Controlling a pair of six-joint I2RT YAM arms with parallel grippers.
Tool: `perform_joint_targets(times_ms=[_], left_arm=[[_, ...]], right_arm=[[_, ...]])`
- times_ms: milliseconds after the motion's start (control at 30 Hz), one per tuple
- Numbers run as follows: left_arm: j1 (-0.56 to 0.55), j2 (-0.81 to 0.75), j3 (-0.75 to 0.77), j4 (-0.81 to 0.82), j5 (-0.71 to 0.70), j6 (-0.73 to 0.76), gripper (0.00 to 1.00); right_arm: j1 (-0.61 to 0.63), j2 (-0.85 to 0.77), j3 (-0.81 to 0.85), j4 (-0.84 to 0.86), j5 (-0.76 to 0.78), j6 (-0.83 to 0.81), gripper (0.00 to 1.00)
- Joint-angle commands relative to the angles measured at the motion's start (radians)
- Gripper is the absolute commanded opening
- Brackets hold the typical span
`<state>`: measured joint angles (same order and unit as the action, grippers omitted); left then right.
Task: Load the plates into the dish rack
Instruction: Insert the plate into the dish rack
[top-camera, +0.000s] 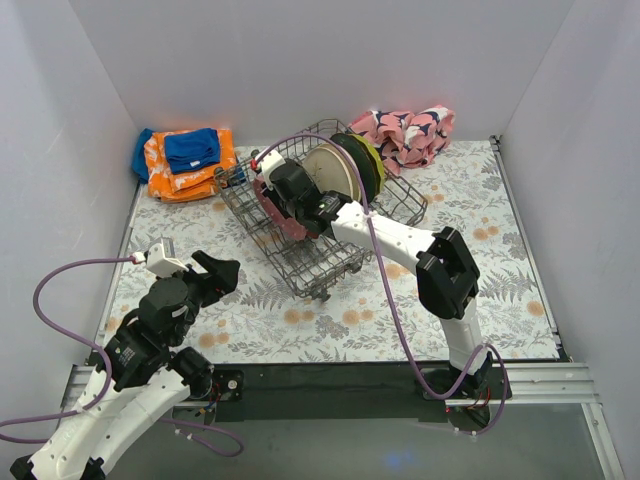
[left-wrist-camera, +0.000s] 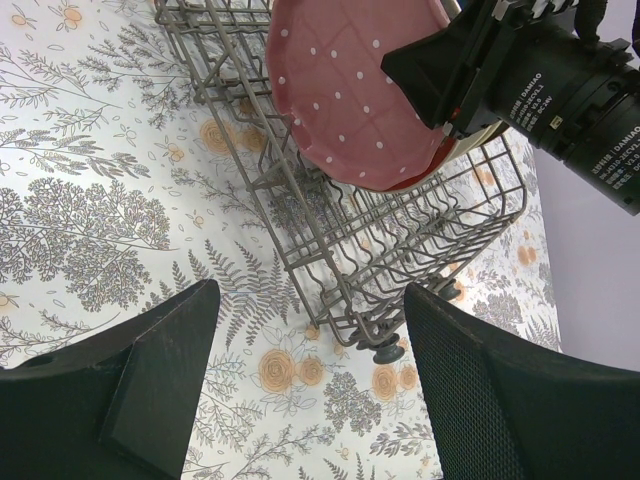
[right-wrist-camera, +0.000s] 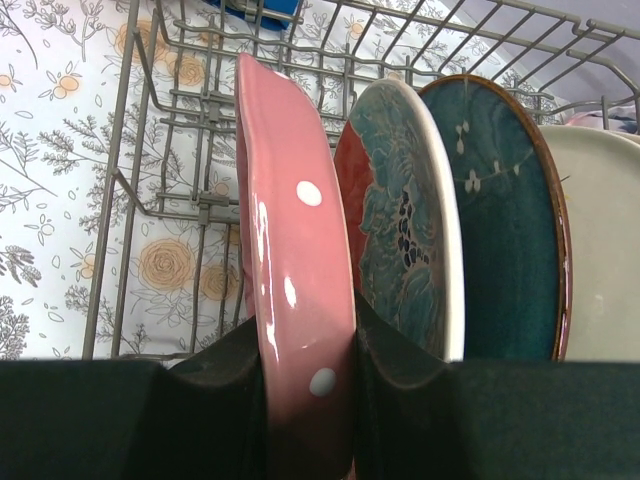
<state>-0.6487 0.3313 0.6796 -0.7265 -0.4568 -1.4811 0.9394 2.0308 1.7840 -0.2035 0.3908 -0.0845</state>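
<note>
The grey wire dish rack (top-camera: 330, 272) stands slanted at the middle back of the table. Several plates stand on edge in it: a cream one (top-camera: 325, 170) and dark green and lime ones (top-camera: 368, 165). My right gripper (top-camera: 290, 205) is shut on the rim of a dotted pink-red plate (right-wrist-camera: 295, 250), holding it upright inside the rack (right-wrist-camera: 150, 150) beside a teal patterned plate (right-wrist-camera: 405, 230), a dark teal plate (right-wrist-camera: 505, 230) and a cream plate (right-wrist-camera: 600, 250). My left gripper (top-camera: 215, 272) is open and empty over the table, near the rack's front corner (left-wrist-camera: 400, 250); the pink plate also shows in the left wrist view (left-wrist-camera: 350, 90).
Folded orange and blue cloths (top-camera: 185, 160) lie at the back left. A pink-and-navy cloth (top-camera: 410, 130) lies at the back right. White walls enclose the floral-covered table (top-camera: 480, 270) on three sides.
</note>
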Motion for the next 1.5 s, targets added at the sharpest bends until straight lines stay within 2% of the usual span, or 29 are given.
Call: perform_joint_targets(times_ms=[0,1000,1467], left_arm=[[0.006,-0.009,-0.006,-0.002,-0.023,0.001,0.73],[0.006,-0.012,-0.009,0.004,-0.019,0.004,0.73],[0.006,-0.014,-0.011,0.006,-0.017,0.004,0.73]], right_arm=[[0.002,-0.012,0.014,0.180,0.065,0.020,0.01],[0.002,0.052,-0.006,0.193,0.082,-0.015,0.02],[0.004,0.063,-0.018,0.194,0.076,-0.031,0.11]])
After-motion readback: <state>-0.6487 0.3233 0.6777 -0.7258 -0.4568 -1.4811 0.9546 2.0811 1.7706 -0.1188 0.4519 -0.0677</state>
